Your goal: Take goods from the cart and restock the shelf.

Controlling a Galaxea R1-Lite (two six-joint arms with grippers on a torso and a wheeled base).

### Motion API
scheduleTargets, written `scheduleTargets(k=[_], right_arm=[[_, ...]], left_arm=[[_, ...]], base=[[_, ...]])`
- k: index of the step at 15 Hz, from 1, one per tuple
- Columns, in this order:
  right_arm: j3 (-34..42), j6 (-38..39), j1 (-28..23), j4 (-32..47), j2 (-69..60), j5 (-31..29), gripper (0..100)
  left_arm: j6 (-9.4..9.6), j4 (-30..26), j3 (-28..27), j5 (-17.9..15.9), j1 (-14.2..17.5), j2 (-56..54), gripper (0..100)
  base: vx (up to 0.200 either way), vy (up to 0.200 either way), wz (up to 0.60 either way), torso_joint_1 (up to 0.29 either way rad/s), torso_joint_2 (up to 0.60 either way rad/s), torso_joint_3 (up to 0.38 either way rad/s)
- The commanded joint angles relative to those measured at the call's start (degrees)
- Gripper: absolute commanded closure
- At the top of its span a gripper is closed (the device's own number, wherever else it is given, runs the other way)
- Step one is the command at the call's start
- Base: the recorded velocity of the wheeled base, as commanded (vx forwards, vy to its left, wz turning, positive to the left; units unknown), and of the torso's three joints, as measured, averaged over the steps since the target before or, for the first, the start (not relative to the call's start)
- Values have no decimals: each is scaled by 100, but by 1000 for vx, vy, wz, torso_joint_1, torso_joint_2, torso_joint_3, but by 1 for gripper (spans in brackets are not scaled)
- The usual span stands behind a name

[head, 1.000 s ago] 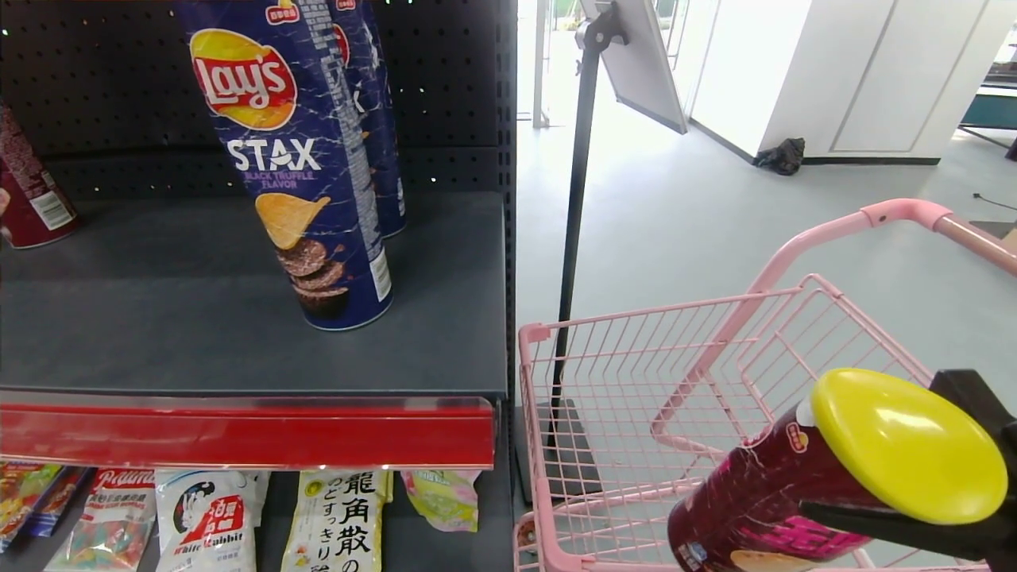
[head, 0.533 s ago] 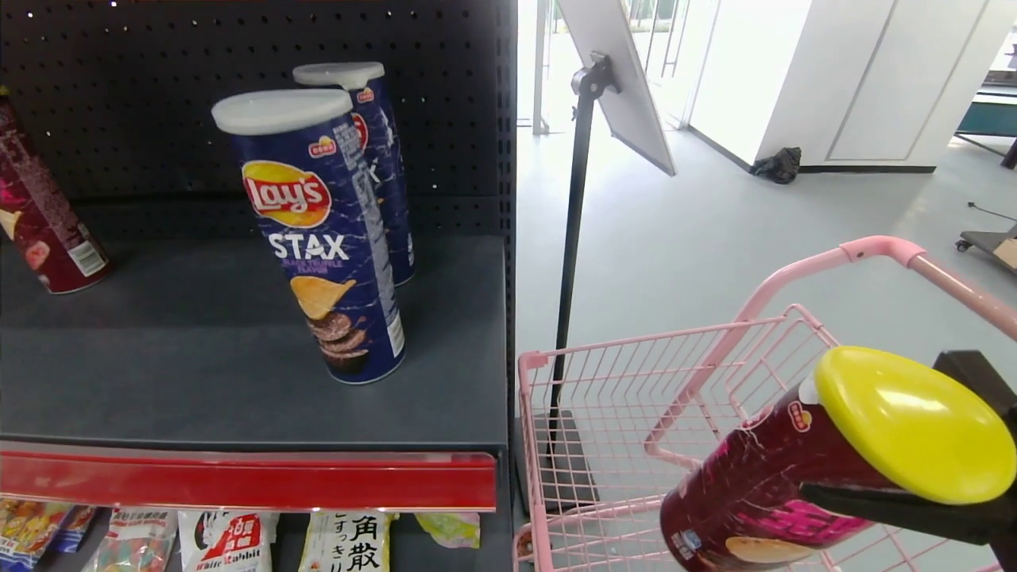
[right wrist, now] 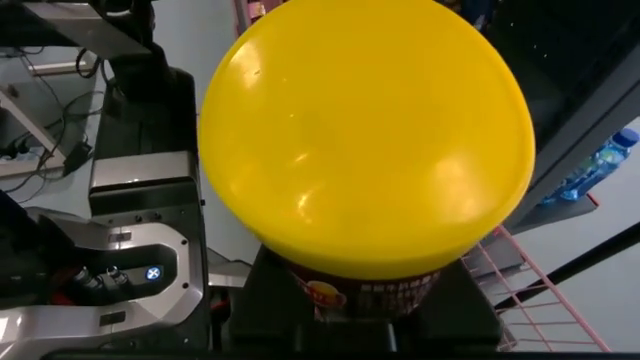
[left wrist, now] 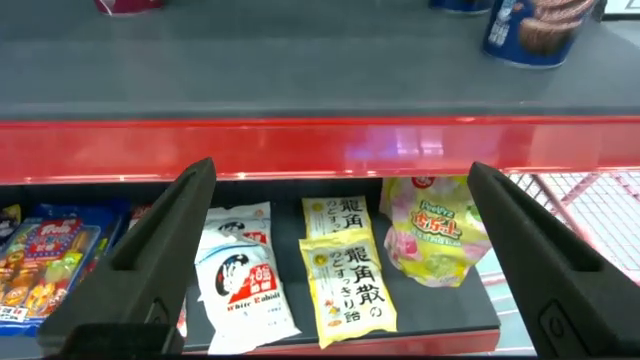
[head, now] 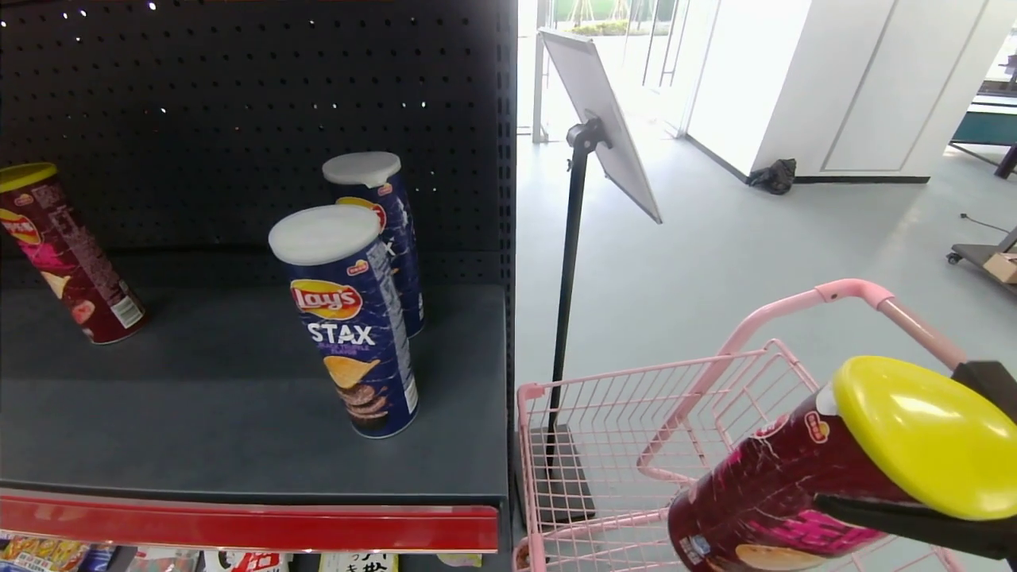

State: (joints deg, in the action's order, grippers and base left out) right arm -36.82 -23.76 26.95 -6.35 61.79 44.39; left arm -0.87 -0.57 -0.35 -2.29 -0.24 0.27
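My right gripper point(head: 890, 441) is shut on a maroon chip can point(head: 763, 500) with a yellow lid point(right wrist: 365, 135), held tilted above the pink cart point(head: 636, 397) at the lower right. On the dark shelf point(head: 199, 429) two blue chip cans point(head: 353, 326) stand upright, one behind the other. A maroon can point(head: 71, 254) stands at the shelf's far left. My left gripper point(left wrist: 340, 168) is open with nothing between its fingers, level with the shelf's red front strip point(left wrist: 300, 150).
A black sign stand point(head: 568, 302) rises behind the left part of the cart. Snack bags point(left wrist: 345, 270) lie on the lower shelf. Bare shelf surface stretches between the maroon can and the blue cans. Open floor lies beyond the cart.
The whole head view has shifted, so the shelf and its cans now sit lower and smaller in it. The maroon can stays in my right gripper at about the same spot.
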Motion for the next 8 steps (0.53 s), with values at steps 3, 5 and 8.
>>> scheduleTargets(k=[3, 5, 8], right_arm=[[131, 12, -41, 2, -141, -26, 100], [263, 56, -59, -15, -212, -114, 100], [368, 108, -155, -15, -300, -141, 100]], left_arm=[[-1, -4, 0, 1, -2, 0, 0], [-1, -4, 0, 1, -2, 0, 0], [-1, -4, 0, -8, -2, 0, 0]], base=[[0, 0, 0, 47, -119, -58], [0, 0, 0, 0, 0, 0], [0, 0, 0, 0, 0, 0]])
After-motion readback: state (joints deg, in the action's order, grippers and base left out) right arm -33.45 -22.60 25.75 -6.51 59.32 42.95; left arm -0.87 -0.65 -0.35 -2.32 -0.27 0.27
